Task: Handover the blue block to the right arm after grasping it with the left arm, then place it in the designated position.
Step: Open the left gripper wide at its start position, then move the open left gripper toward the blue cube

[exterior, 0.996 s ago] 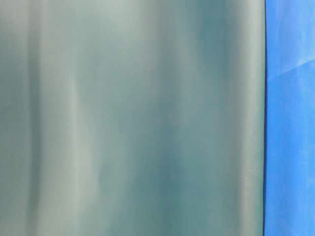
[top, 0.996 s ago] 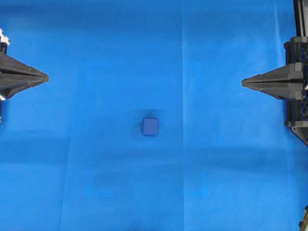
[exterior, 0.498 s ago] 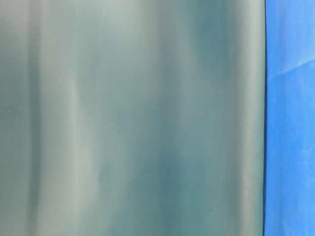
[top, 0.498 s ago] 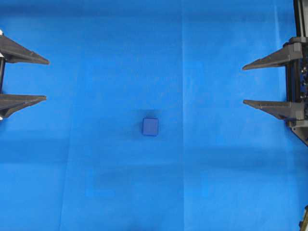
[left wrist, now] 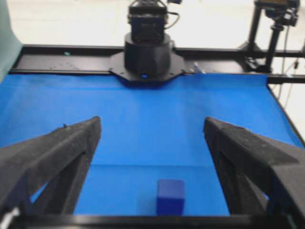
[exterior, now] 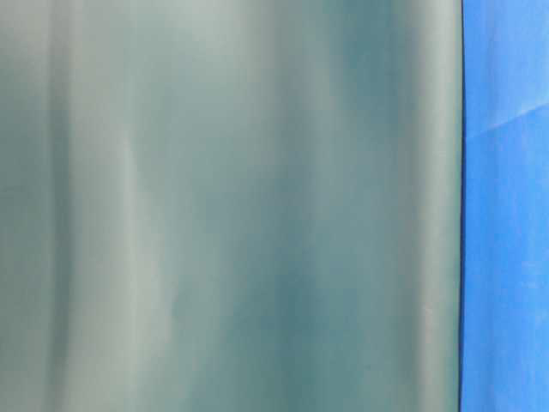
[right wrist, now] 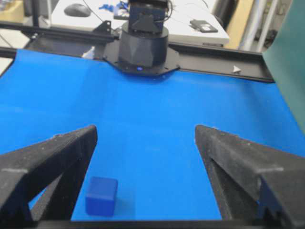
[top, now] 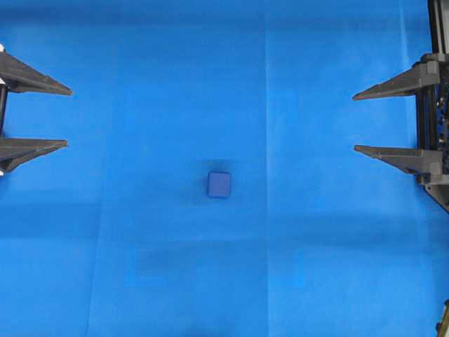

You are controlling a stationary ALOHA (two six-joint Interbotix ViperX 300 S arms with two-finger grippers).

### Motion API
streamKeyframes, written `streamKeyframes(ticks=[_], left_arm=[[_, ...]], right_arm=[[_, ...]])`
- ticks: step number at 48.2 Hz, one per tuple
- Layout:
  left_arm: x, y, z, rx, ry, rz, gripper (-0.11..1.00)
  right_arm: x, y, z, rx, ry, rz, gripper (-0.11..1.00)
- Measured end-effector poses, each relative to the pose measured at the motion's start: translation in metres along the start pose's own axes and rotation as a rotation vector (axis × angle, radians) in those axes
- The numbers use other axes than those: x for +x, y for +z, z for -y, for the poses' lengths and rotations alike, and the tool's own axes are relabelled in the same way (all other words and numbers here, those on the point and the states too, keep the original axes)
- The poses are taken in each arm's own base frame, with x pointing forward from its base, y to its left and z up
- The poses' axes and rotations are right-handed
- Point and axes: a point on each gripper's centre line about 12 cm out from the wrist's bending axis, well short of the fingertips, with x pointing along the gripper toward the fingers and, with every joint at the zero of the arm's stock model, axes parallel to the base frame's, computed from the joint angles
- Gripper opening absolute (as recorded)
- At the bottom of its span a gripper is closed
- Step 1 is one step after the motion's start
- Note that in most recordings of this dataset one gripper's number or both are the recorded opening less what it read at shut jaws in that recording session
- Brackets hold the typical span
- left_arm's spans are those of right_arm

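The blue block [top: 219, 184] is a small navy cube lying on the bright blue cloth near the middle of the overhead view. It also shows in the left wrist view [left wrist: 170, 197] and in the right wrist view [right wrist: 101, 196]. My left gripper [top: 68, 117] sits at the left edge, open and empty, far from the block. My right gripper [top: 354, 121] sits at the right edge, open and empty, also far from it. In both wrist views the fingers stand wide apart with the cloth and the distant block showing between them.
The blue cloth [top: 224, 70] covers the whole table. The opposite arm's black base stands at the far edge in the left wrist view [left wrist: 147, 52] and in the right wrist view [right wrist: 143, 45]. A blurred grey-green surface [exterior: 223, 206] fills most of the table-level view.
Both grippers went from shut to wide open between one second and half a second ago. Nothing has moved since. The block has stayed in place.
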Motion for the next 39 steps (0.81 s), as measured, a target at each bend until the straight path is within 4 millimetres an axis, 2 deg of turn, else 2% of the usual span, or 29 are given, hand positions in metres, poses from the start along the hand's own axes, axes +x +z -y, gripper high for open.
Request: streamKeyframes(ticks=[16,26,39], left_arm=[[0.019,-0.007,0.0,-0.002,0.0,-0.002,0.92],[0.044,-0.008,0.0,-0.002,-0.002,-0.022,0.92],[0.092,-0.006,0.0,-0.003,-0.001,-0.061,0.92]], right_arm=[[0.0,0.0,0.0,0.0,0.0,0.0,0.97],[0.0,0.001,0.0,0.0,0.0,0.002,0.97],[0.0,0.0,0.0,0.0,0.0,-0.003,0.97]])
